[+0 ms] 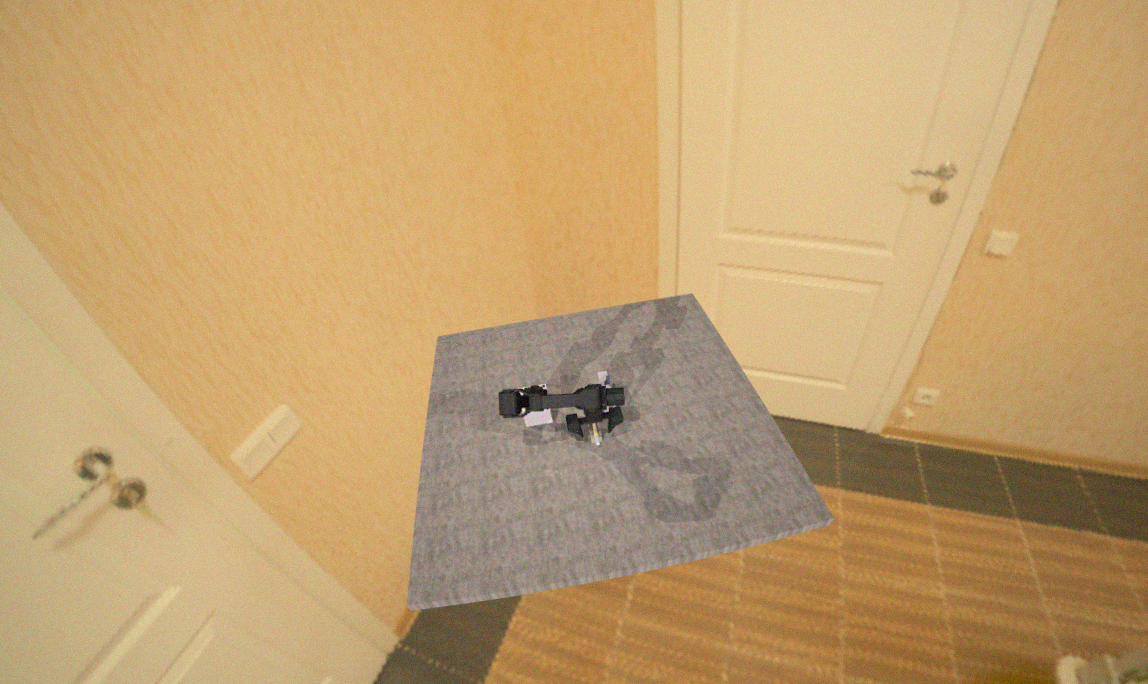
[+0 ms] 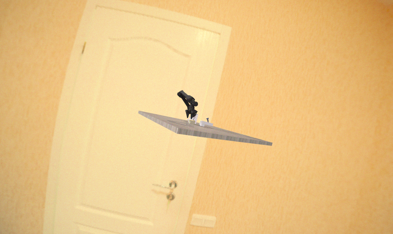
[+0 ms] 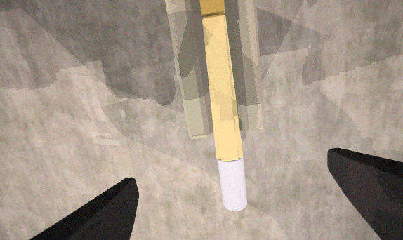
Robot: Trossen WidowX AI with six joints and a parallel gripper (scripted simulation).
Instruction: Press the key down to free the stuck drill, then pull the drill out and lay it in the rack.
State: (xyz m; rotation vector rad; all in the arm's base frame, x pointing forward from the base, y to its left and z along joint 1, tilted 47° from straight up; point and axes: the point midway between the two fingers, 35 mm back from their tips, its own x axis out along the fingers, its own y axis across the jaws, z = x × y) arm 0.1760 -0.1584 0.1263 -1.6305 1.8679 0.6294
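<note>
In the wrist view a long yellow bar (image 3: 221, 70) with a pale cylindrical end (image 3: 234, 186) lies between two beige rails (image 3: 195, 116); I cannot tell whether it is the key or part of the drill. My gripper (image 1: 595, 427) (image 2: 189, 117) (image 3: 232, 166) is open and empty above it, one finger on each side of the pale end. In the exterior view a beige block (image 2: 191, 122) sits under my fingers. Beside it stands a white block (image 2: 205, 124) with a small dark blue upright piece (image 2: 207, 119). Which piece is the rack is too small to tell.
The grey table (image 1: 510, 527) (image 2: 221, 136) carries everything. A pale flat piece (image 1: 538, 418) lies beside the arm's base in the top view. The arm hides part of the pieces beneath it.
</note>
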